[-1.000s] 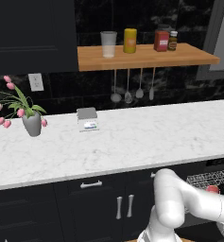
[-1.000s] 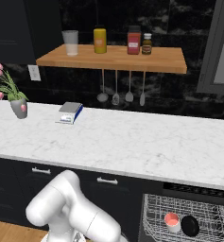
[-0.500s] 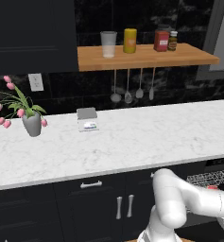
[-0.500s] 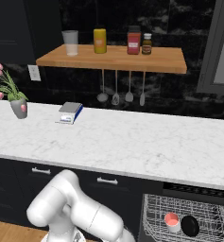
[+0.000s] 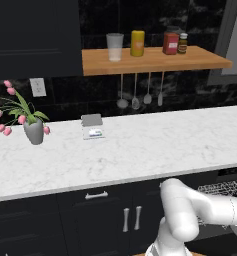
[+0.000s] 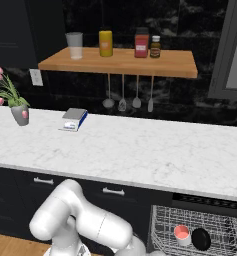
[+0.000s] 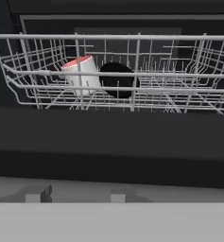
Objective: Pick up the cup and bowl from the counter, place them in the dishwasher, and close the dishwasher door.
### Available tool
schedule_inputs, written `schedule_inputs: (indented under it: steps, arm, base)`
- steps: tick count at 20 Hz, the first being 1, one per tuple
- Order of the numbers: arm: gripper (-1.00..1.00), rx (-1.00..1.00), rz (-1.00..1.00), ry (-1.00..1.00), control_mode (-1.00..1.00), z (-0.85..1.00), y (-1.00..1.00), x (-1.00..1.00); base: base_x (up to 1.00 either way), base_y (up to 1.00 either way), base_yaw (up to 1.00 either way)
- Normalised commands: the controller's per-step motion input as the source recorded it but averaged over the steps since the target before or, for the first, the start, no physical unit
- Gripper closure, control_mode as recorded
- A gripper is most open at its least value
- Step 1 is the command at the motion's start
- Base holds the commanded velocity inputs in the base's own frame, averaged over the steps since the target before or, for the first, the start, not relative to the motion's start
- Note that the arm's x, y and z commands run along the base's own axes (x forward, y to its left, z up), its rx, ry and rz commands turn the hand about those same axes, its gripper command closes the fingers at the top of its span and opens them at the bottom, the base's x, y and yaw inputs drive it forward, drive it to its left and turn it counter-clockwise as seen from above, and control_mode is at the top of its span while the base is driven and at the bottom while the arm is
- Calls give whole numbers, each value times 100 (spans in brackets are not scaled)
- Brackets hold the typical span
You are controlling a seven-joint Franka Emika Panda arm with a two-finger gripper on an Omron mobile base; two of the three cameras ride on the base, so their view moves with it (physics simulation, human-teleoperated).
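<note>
My gripper [image 7: 75,196] holds nothing; its finger tips barely poke up at the bottom of the hand view, so I cannot tell how far apart they stand. Ahead, the door [image 7: 108,137] crosses mid-frame below the rack [image 7: 179,90], where cup [image 7: 81,74] and bowl [image 7: 117,80] sit side by side (upper left). The right base view also shows the counter [image 6: 140,150] above the dishwasher [image 6: 210,200].
</note>
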Motion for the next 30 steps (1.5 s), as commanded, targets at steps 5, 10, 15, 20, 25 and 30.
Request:
schedule_inputs:
  steps: [5,10,15,20,25,30]
  arm:
    - [-100,4,7,-10,-100,-34,0,95]
    - [-100,4,7,-19,-100,-7,2,100]
    - [-100,8,6,-27,-100,0,5,100]
    - [-100,8,6,-31,-100,2,17,100]
    - [-100,9,6,-32,-100,2,11,100]
    - [-100,8,7,-28,-100,1,0,100]
  base:
    - [0,0,0]
    - [0,0,0]
    - [0,0,0]
    - [0,0,0]
    - [0,0,0]
    - [0,0,0]
